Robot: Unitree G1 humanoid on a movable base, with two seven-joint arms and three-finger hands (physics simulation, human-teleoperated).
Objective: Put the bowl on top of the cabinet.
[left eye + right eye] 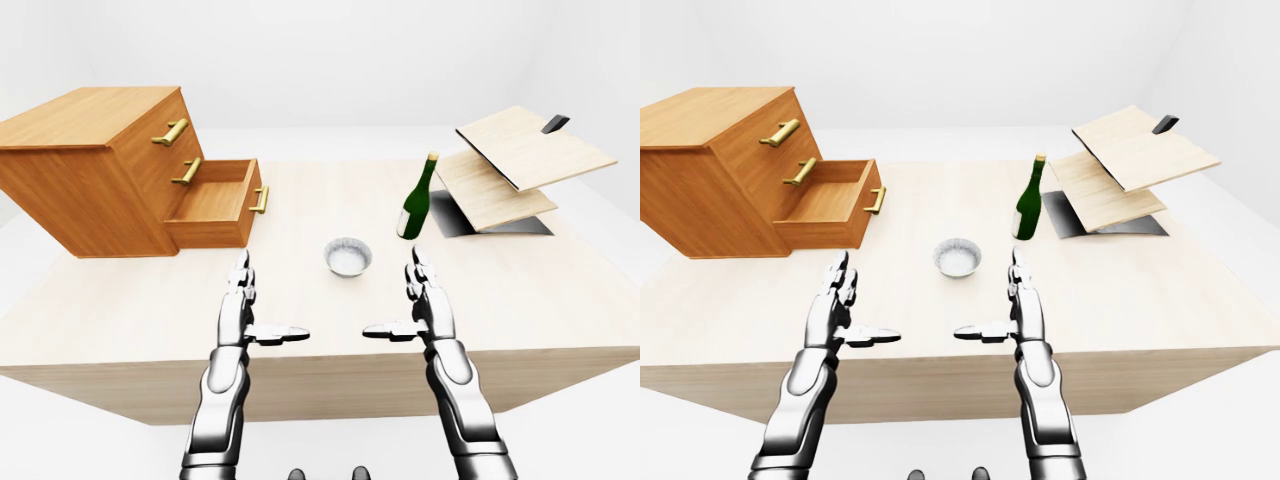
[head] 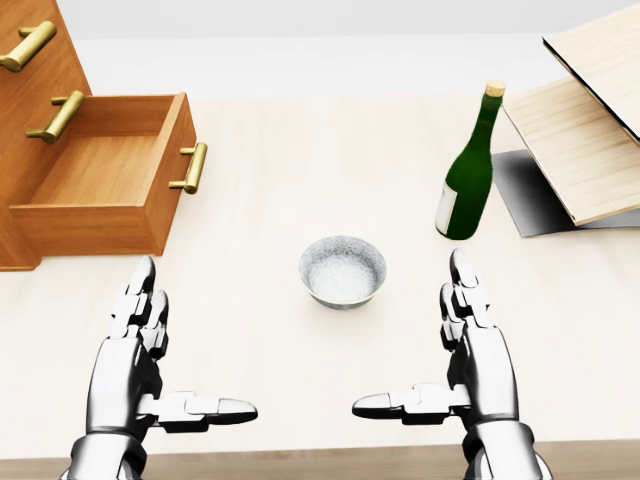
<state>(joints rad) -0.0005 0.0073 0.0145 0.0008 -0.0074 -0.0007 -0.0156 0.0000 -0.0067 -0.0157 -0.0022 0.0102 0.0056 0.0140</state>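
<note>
— Where is the bowl [image 2: 342, 271] found?
— On the bench [image 2: 300, 180], between both hands, untouched; the cabinet [image 1: 95, 165] is seen upper left.
— The hands?
— Left hand [image 2: 140, 360] and right hand [image 2: 465, 365] are held open, nothing gripped.

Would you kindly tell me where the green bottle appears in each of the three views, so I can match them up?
Left-eye view: green bottle stands right of centre, above the right hand.
Head view: it stands in the upper right, up and to the right of the bowl.
Right-eye view: it stands just right of centre, upper half.
Shared landmark: the bowl sits down and to the left of the bottle in all three.
</note>
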